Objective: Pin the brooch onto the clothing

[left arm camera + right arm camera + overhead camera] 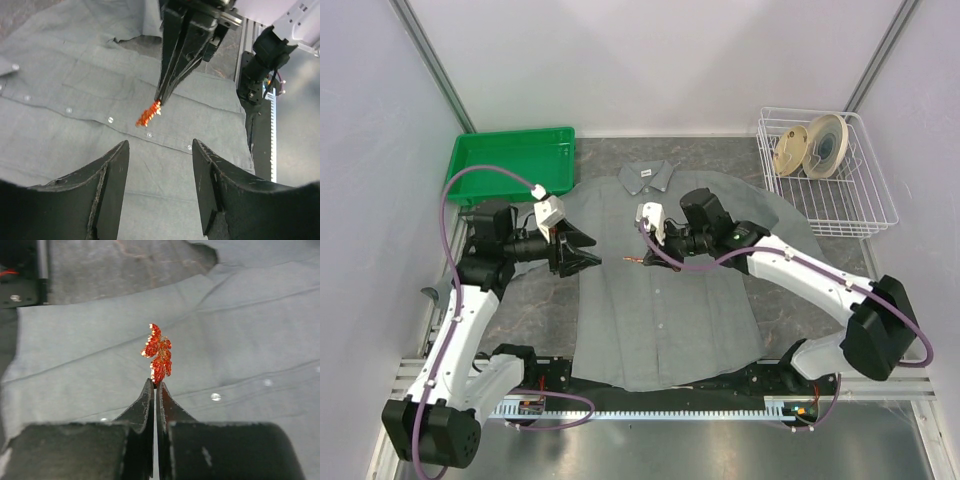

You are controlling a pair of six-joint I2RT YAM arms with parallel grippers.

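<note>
The grey button-up shirt [665, 300] lies flat on the table, collar and white label to the far side. My right gripper [155, 385] is shut on the stem of the glittering orange-red leaf-shaped brooch [158, 353] and holds it well above the shirt near the button row. The brooch also shows in the left wrist view [149, 114], at the tip of the right gripper's fingers [172, 75]. In the top view it is a small speck [630, 261]. My left gripper [159, 170] is open and empty, facing the brooch from the left, above the shirt.
A green tray [512, 160] stands at the back left. A white wire basket [827, 170] with round plates stands at the back right. Buttons [110, 119] run down the shirt front. The rail and cables lie along the near edge [660, 405].
</note>
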